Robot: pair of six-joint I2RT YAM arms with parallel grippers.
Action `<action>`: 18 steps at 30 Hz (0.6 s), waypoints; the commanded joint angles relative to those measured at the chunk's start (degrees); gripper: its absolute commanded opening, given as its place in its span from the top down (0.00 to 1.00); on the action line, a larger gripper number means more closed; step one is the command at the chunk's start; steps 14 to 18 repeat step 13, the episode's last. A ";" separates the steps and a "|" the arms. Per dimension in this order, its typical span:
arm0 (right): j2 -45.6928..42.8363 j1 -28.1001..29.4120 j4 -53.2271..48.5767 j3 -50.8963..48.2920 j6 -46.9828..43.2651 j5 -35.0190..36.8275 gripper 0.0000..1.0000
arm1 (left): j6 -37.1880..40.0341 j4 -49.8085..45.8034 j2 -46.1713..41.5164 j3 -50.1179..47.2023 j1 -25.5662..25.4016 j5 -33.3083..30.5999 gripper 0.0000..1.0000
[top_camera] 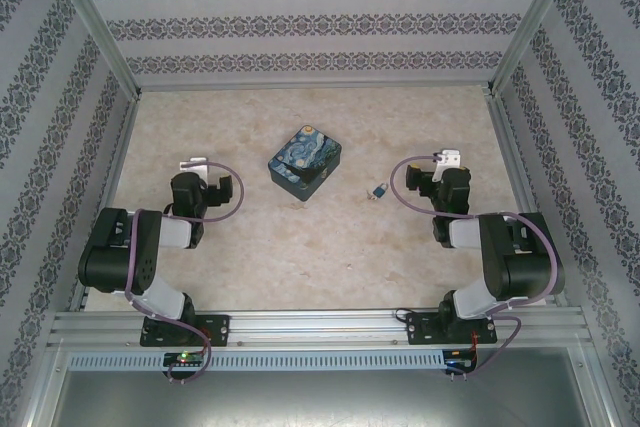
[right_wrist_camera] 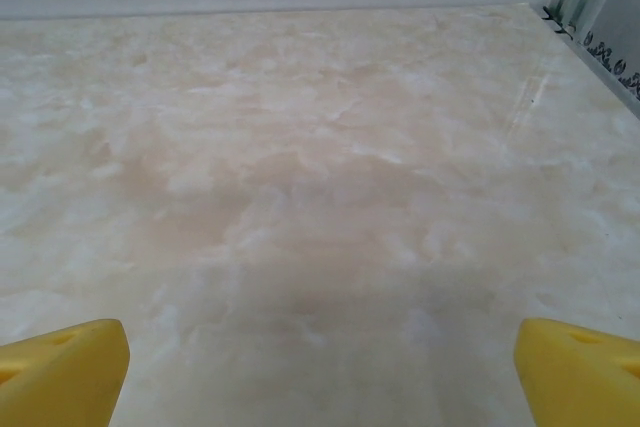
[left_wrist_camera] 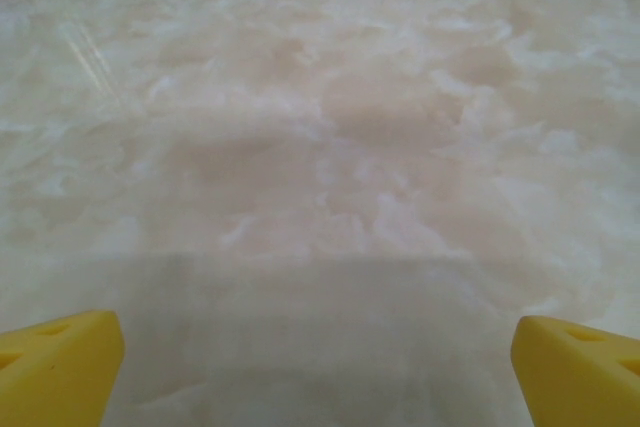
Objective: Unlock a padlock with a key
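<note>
Patterned wallpaper walls enclosed the pale marbled table [top_camera: 300, 247] seen from above. The tiny blue-bodied padlock [top_camera: 379, 190] lay on it between a blue box painted with swirls [top_camera: 305, 163] and my right hand [top_camera: 447, 160], touching neither. At my left wrist, my left hand [left_wrist_camera: 320, 372] gaped wide over bare table, its yellow fingertips [left_wrist_camera: 60, 367] far apart. At my right wrist, my right hand was spread just as wide, holding nothing.
</note>
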 commanded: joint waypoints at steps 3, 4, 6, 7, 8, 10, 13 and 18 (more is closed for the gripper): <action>-0.68 0.39 1.08 1.08 -1.50 -1.63 0.02 | 0.77 3.04 -0.49 0.86 0.41 1.17 0.00; -0.36 0.03 1.25 1.13 -1.33 -2.20 0.02 | 0.83 2.02 -0.75 1.09 0.38 1.21 0.00; -0.44 0.10 0.50 1.45 -1.34 -2.25 0.02 | 0.71 2.42 -0.67 1.03 0.44 1.34 0.01; -0.40 0.09 0.71 1.38 -1.35 -2.28 0.02 | 0.72 2.47 -0.67 0.99 0.56 1.38 0.00; -0.40 0.02 0.63 1.42 -1.29 -2.28 0.02 | 0.75 2.58 -0.69 0.95 0.48 1.39 0.01; -0.47 0.03 0.63 1.40 -1.47 -2.28 0.02 | 0.75 2.65 -0.70 0.96 0.54 1.39 0.01; -0.41 0.37 0.93 1.19 -1.64 -1.67 0.02 | 0.75 2.39 -0.75 1.05 0.53 1.39 0.00; -0.41 0.37 0.93 1.19 -1.64 -1.67 0.02 | 0.75 2.39 -0.75 1.05 0.53 1.39 0.00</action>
